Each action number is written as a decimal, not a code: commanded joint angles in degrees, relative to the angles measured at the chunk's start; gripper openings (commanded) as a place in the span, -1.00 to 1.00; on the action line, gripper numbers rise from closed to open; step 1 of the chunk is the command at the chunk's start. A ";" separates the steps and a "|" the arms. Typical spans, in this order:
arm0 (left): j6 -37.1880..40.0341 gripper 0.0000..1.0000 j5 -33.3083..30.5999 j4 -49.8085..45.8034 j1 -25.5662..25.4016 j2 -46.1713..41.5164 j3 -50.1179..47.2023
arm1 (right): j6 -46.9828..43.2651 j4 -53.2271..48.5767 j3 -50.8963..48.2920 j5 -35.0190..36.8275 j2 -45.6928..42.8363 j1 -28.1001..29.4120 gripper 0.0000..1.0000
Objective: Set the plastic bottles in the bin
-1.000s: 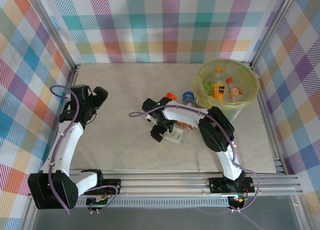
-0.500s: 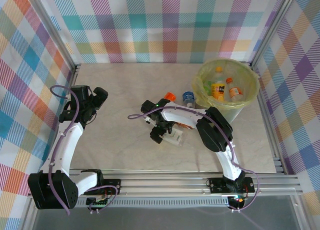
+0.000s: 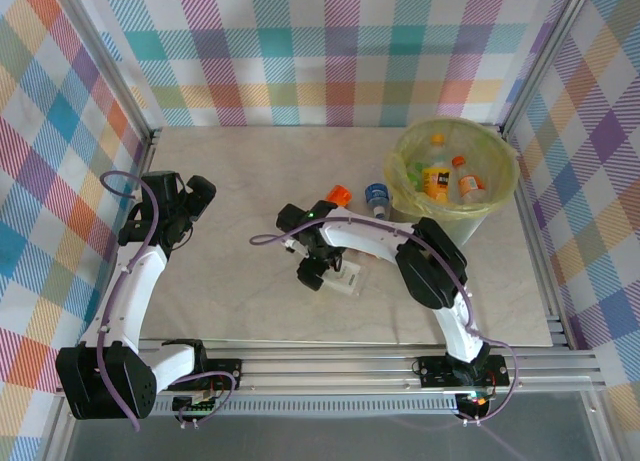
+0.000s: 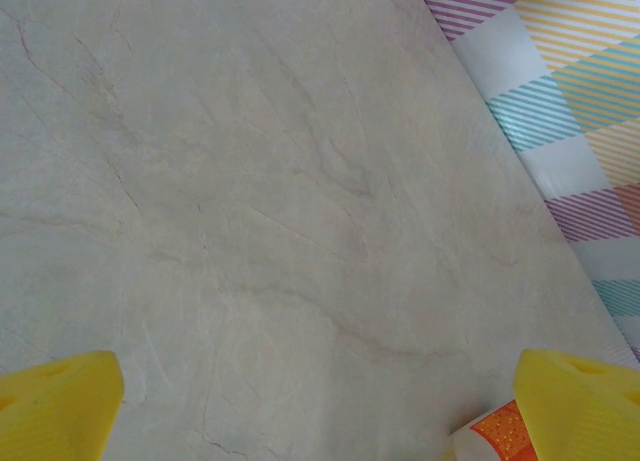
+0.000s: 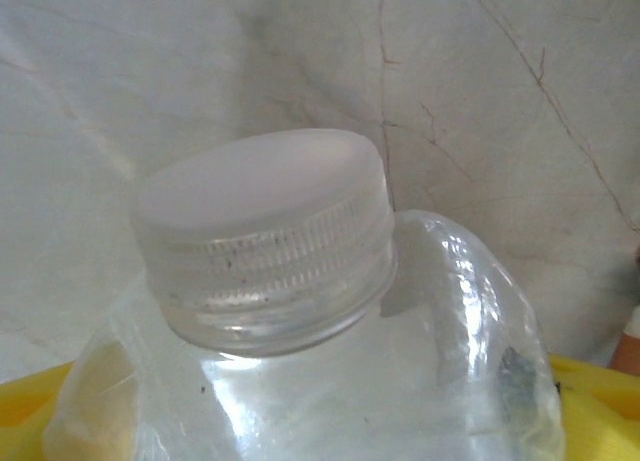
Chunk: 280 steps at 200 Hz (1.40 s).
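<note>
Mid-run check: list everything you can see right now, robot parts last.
Bin: one, grey-green with yellow-green liner, table's far right.
Bottles in bin: at least three, orange and yellow labels.
Orange-capped bottle: one, on table left of bin.
Blue-capped bottle: one, on table beside bin.
Clear bottle: one, whitish cap, mid-table.
Orange-labelled item: one, low in left wrist view; identity unclear.
Table: one, beige marbled.
Walls: three, multicoloured plaid.
Left gripper: one, yellow fingers, open, table's left side.
Right gripper: one, yellow fingers, straddling clear bottle.
</note>
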 commanded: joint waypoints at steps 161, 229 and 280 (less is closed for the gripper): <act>1.21 1.00 0.07 0.14 -0.34 -2.20 0.82 | 6.72 -12.02 27.22 7.53 -31.67 -16.47 0.73; 1.34 1.00 0.18 0.00 -0.33 -2.27 1.34 | 5.82 -12.41 28.53 14.54 -33.43 -32.01 0.78; 1.41 1.00 0.39 0.13 -0.33 -2.07 1.57 | 7.20 -10.54 27.45 14.19 -30.73 -38.79 0.79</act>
